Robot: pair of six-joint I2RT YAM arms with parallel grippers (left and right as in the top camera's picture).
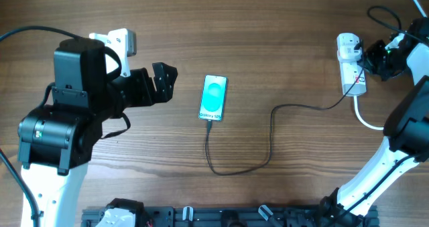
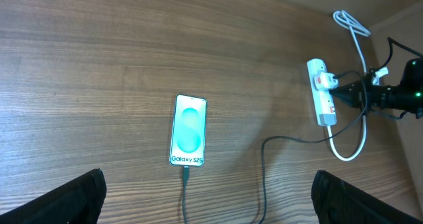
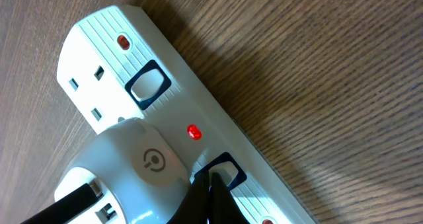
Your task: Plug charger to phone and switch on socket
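The wooden table (image 1: pixel 281 39) carries the phone (image 1: pixel 214 98), charger (image 1: pixel 271 134) and socket (image 1: pixel 351 69).

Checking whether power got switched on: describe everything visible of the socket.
The socket is a white plastic strip lying flat at the table's far right. It has rocker switches in black frames; one red light glows. A white adaptor is plugged in. The right gripper, shut, touches the second switch. A white lead leaves its near end.

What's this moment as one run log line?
phone: screen lit, charger at its bottom edge | socket: one red light on | right gripper: shut, tip at switch | left gripper: open, apart from phone
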